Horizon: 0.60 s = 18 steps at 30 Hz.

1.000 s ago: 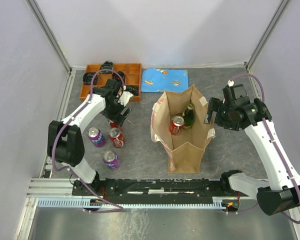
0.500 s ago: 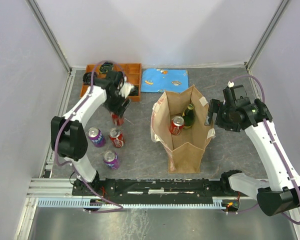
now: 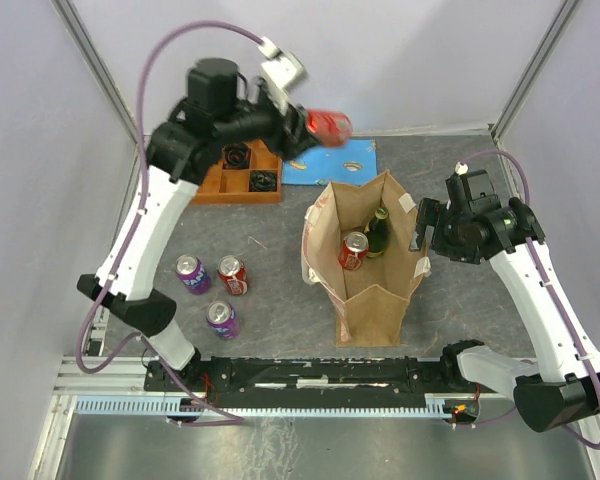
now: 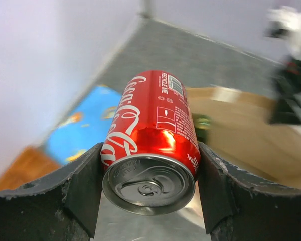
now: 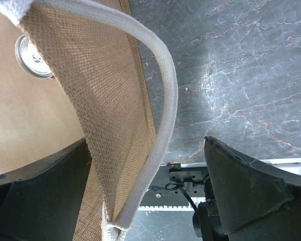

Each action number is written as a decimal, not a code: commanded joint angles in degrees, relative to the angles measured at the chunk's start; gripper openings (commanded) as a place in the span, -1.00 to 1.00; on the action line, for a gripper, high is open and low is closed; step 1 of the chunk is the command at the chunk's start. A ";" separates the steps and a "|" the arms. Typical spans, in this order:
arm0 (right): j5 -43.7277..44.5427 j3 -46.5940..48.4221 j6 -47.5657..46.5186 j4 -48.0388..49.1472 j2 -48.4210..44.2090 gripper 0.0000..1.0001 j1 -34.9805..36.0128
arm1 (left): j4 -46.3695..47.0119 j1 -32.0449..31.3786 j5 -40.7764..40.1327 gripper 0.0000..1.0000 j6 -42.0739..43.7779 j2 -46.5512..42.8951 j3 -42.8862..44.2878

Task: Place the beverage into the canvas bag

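Observation:
My left gripper (image 3: 318, 128) is shut on a red cola can (image 3: 330, 126), held high in the air just beyond the far rim of the canvas bag (image 3: 372, 290). In the left wrist view the can (image 4: 150, 135) lies clamped between both fingers, its top facing the camera, and the gripper (image 4: 150, 183) points toward the tan bag (image 4: 251, 125). The bag stands open; a red can (image 3: 353, 248) and a green bottle (image 3: 379, 232) are inside. My right gripper (image 3: 418, 236) is open at the bag's right rim, with the wall (image 5: 105, 100) and white handle (image 5: 164, 100) between its jaws (image 5: 146, 143).
Two purple cans (image 3: 191, 273) (image 3: 222, 318) and a red can (image 3: 232, 274) stand on the table left of the bag. An orange compartment tray (image 3: 242, 172) and a blue packet (image 3: 330, 160) lie at the back. White walls enclose the table.
My left arm has lifted the red can off the table left of the bag and swung it up and right, to beyond the bag's far rim. The right arm has not moved.

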 commanded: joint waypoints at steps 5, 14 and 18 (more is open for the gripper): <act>2.28 3.77 0.20 -0.63 -1.85 0.98 -0.19 | 3.87 -15.03 6.47 -0.95 2.71 -6.08 -16.58; 2.19 4.78 0.31 -0.98 -1.68 0.99 -0.22 | 9.26 -22.73 4.70 -0.95 5.09 -3.31 -24.18; 2.70 4.50 0.39 -1.39 -2.30 0.98 -0.23 | 9.93 -26.20 3.09 -0.95 6.61 -0.17 -24.70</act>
